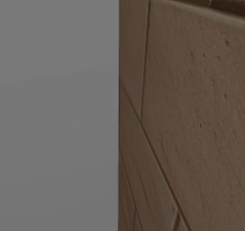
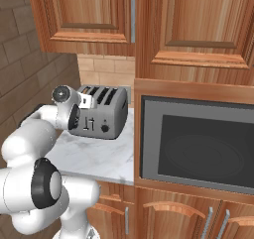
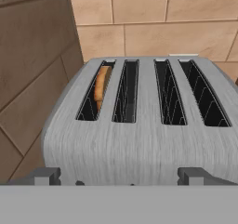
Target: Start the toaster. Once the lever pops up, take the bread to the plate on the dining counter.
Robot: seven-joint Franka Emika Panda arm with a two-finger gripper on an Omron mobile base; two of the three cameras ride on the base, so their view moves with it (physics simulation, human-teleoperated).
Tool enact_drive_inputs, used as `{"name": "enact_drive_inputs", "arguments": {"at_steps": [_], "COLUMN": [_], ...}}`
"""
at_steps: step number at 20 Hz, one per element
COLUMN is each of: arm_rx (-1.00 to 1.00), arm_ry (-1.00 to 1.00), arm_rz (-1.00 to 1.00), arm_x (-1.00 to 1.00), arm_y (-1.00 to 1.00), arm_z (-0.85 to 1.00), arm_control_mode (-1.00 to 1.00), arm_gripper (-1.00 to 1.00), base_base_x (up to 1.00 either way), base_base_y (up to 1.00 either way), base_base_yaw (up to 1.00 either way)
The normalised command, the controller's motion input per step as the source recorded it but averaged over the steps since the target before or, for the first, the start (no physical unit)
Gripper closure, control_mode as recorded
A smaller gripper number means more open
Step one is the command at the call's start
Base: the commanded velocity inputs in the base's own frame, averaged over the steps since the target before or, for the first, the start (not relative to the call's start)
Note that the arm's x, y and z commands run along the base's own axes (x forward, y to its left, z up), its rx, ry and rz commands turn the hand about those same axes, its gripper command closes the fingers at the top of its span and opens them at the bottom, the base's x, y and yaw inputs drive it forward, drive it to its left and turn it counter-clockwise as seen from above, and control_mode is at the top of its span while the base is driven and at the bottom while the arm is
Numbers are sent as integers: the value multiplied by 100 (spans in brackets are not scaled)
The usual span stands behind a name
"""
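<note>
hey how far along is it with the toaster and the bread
Done: the bread sits in the leftmost slot of the toaster. In hand: the open tool hovers at the toaster's near edge, holding nothing. Left: starting the toaster, then carrying the bread to the plate.

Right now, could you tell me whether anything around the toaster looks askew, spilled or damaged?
Nothing stands out. The toaster sits upright on the marble counter, which shows no spills. The bread stands on edge in the leftmost of the four slots in the hand view; the gripper hovers open above, touching nothing.
</note>
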Motion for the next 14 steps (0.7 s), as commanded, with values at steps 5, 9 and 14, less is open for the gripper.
{"name": "enact_drive_inputs", "arguments": {"at_steps": [5,9,14], "arm_rx": [0,0,0], "arm_ry": [-7,-1,0], "arm_rz": [4,0,0], "arm_x": [6,8,26], "arm_y": [12,6,8], "arm_z": [17,27,12], "arm_control_mode": [-100,-100,-100], "arm_gripper": [-100,-100,-100], "base_base_x": [0,0,0], "base_base_y": [0,0,0], "base_base_yaw": [0,0,0]}}
